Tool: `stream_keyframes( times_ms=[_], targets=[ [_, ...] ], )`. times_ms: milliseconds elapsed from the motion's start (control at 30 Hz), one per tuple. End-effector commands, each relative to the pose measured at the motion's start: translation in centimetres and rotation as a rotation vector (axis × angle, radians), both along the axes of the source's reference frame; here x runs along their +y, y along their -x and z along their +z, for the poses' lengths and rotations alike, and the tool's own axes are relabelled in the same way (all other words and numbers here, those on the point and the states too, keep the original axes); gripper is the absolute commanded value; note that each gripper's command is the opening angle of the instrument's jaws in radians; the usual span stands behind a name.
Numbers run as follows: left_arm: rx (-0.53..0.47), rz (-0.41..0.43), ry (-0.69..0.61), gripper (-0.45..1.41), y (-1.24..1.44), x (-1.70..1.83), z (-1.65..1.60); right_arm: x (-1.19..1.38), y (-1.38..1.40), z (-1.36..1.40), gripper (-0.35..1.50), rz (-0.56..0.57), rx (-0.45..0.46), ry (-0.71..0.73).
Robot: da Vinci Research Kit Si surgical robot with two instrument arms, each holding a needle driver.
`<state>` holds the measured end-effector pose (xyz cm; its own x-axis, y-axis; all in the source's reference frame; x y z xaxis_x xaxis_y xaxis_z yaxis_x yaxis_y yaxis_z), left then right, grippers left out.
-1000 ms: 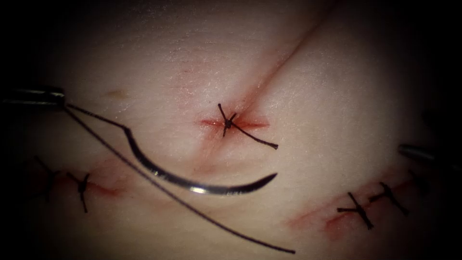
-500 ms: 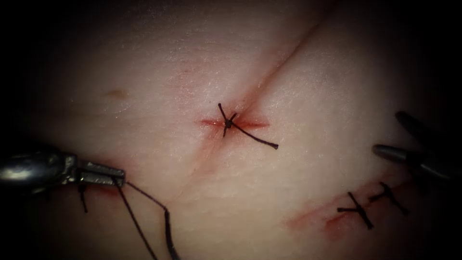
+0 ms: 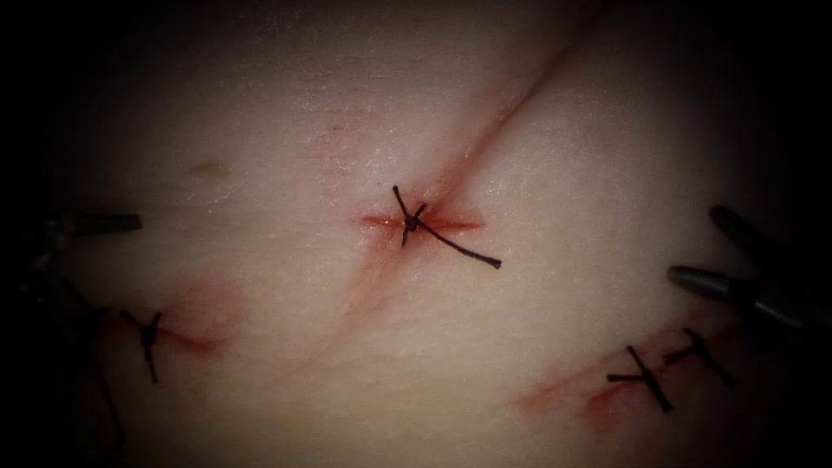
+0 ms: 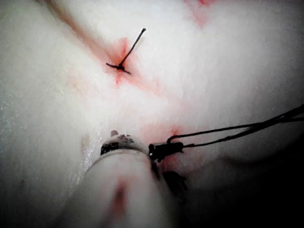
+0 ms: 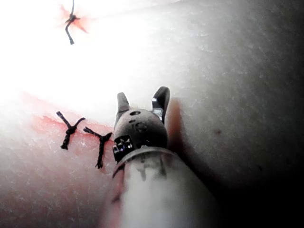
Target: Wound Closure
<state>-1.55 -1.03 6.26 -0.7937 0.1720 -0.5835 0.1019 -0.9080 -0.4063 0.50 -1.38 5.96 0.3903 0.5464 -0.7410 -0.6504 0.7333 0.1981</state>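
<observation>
1. Step in hand: one stitch is already sitting tied across the cut (image 3: 511, 113), knot (image 3: 409, 223) w/ its tail end (image 3: 468, 251) lying to the R of the cut. Red fluid (image 3: 455, 223) is showing on both sides of the knot.
2. L tool (image 4: 165, 150) is standing with jaws spread open, the thread (image 4: 228, 133) hanging on one jaw only. Two strands are running away from the jaws, off the tissue (image 3: 537, 286). In the endoscope view the tool is sitting at the far L edge, well apart from the cut.
3. Vs 1 s ago: L tool was holding the thread w/ the curved needle hanging free over the tissue, L of & below the knot. Since then it has been carrying both off to the L.
4. Needle now: can't tell where it is. Judging by the last sec it is prob. trailing on the thread beyond the L tool, not in the tissue.
5. R tool (image 5: 142, 92) is waiting w/ jaws spread wide, holding nothing, hovering well R of the cut, near two older stitches (image 3: 646, 379).
6. Progress, as a judgement: the cut is running on open above & below the knot, so more stitches are needed.
7. Next move calls for: getting the needle back under control, gripped on its curve behind the point, w/ slack thread kept clear of the tied knot. Risk: loose strands snagging on the old stitch (image 3: 149, 334) at lower L.
</observation>
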Motion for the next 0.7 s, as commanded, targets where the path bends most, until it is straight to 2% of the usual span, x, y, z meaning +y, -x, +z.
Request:
stream_keyframes(
  times_ms=[33, 67, 133, 233, 333, 400, 567, 700],
  targets=[
    [0.019, 0.002, 0.037, 0.96, 0.07, -0.01, 0.1, -0.08, -0.1, 0.07, 1.03, -0.004, 0.006, -0.002],
    [0.031, 0.003, 0.056, 0.96, 0.09, 0.03, 0.14, -0.09, -0.12, 0.06, 1.03, -0.007, 0.011, -0.002],
    [0.018, 0.032, 0.097, 1.08, 0.16, 0.1, 0.28, -0.13, -0.17, 0.05, 1.03, -0.011, 0.018, 0.0],
    [0.002, 0.054, 0.123, 1.09, 0.24, 0.1, 0.44, -0.16, -0.2, 0.05, 1.03, -0.012, 0.021, 0.001],
    [-0.064, 0.066, 0.131, 1.13, 0.44, 0.13, 0.69, -0.18, -0.21, 0.05, 1.03, -0.013, 0.023, 0.004],
    [-0.097, 0.107, 0.158, 1.13, 0.49, 0.12, 0.8, -0.21, -0.22, 0.06, 1.03, -0.013, 0.023, 0.006],
    [-0.117, 0.186, 0.217, 1.13, 0.39, 0.14, 0.98, -0.26, -0.27, 0.08, 1.03, -0.015, 0.024, 0.009],
    [-0.103, 0.234, 0.237, 1.13, 0.19, 0.2, 1.04, -0.25, -0.28, 0.1, 1.03, -0.013, 0.023, 0.009]
  ],
)
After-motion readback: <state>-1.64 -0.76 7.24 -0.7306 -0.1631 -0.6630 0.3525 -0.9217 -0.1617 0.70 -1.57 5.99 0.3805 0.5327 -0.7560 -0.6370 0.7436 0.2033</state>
